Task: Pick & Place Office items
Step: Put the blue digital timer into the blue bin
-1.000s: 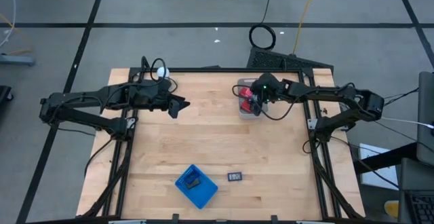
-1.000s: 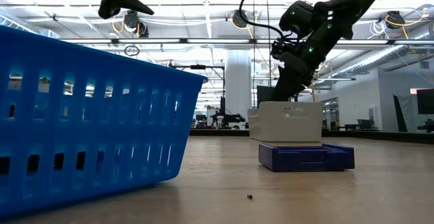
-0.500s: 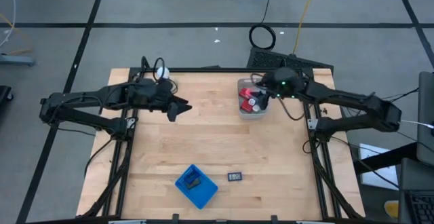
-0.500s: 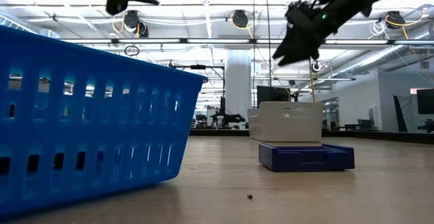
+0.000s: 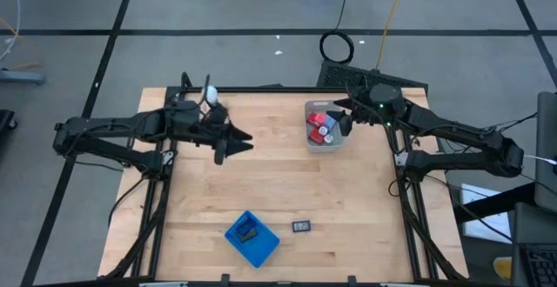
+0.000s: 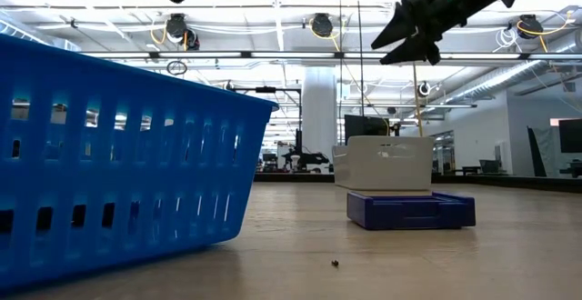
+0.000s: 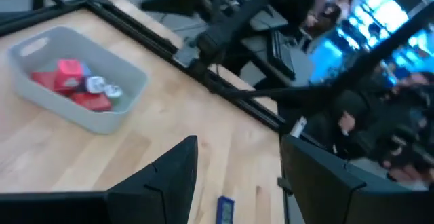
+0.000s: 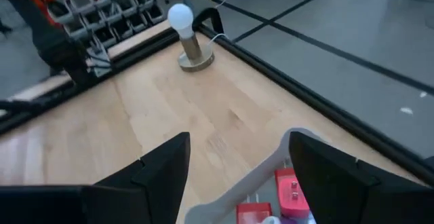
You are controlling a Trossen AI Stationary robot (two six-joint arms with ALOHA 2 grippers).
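Two end effectors we see released and empty: right end effector (image 5: 342,118) beside the clear bin (image 5: 324,139), left end effector (image 5: 237,141) mid-table (image 5: 348,200).

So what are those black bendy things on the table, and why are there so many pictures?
They are two robot arms. Each ends in a two-finger pincher called a gripper. The left gripper and the right gripper are both open, holding nothing.

All four pictures show the same moment. One camera looks straight down from above. One sits low on the wooden table, looking across it. One rides on each arm's wrist, so you see that arm's own dark fingers up close.

On the table are a pale bin with red blocks inside, a blue basket, a small dark piece beside it, and a white ball on a stand.
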